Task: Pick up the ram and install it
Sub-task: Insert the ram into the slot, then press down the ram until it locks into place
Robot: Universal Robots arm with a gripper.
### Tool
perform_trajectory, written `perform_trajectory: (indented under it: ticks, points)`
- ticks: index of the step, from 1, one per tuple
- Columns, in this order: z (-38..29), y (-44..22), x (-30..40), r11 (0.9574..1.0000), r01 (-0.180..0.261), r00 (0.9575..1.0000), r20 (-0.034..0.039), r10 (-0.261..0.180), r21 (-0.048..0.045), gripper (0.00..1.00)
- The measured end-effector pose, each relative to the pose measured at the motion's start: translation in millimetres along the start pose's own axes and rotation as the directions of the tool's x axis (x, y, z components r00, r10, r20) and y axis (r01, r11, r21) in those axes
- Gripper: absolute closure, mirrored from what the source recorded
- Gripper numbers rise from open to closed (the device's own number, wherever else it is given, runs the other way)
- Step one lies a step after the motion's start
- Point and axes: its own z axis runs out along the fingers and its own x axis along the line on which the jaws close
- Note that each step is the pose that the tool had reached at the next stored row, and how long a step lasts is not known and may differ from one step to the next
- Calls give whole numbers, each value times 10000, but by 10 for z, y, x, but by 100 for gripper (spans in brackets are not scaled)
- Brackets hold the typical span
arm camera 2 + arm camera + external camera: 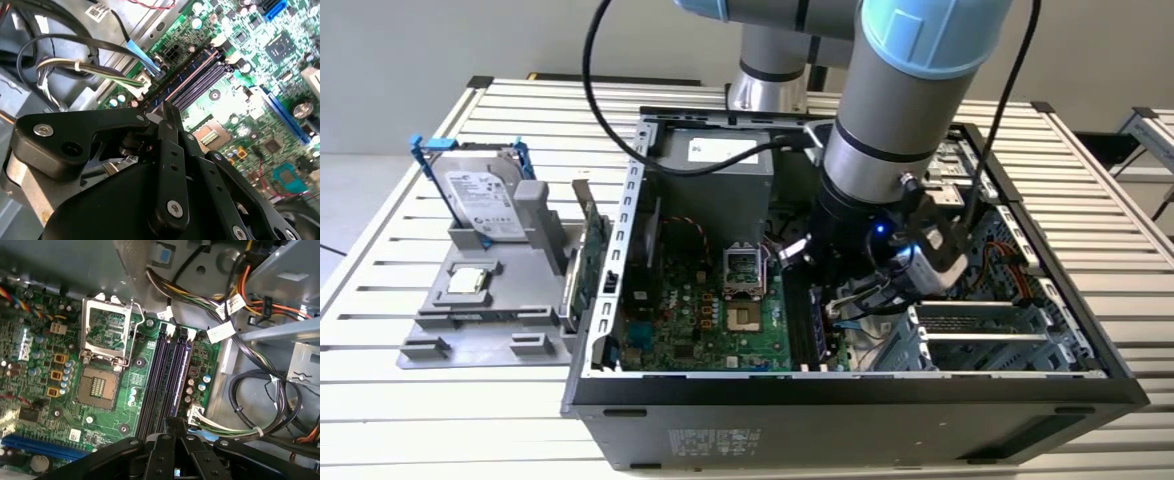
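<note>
"Where was the ram (179, 375)?"
"Thin dark strip, edge-on in its slot, four o'clock from the square socket (744, 265), exterior view."
"Your gripper (173, 421)?"
"Matte black jaws pressed together over it; ribbed metal table (454, 400) below."

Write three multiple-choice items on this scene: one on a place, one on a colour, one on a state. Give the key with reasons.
1. Where is the gripper?
A. Over the hard drive
B. Inside the computer case, by the memory slots
C. Outside the case, above the table

2. What colour is the frame around the hard drive?
A. Red
B. Yellow
C. Blue

3. In what state is the computer case?
A. Open, with the motherboard exposed
B. Closed on all sides
C. Open but with no board inside

Key: 1 B, since the first wrist view shows the gripper at the end of the slots. 2 C, since blue posts flank the drive in the exterior view. 3 A, since the green board shows from above.
</note>
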Motion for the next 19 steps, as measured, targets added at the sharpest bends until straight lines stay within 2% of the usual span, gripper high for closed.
perform_trajectory:
  ticks: [3,7,11,17,19]
  points:
    - [0,1,0,9987,513,9987,-5,-513,-2,100]
    - [0,5,-1,9929,1186,9929,-13,-1186,-4,100]
    - [0,8,-1,9832,1828,9832,-20,-1828,-5,100]
    - [0,10,1,9692,2461,9692,-26,-2461,-8,100]
    - [0,10,2,9632,2688,9632,-29,-2688,-9,100]
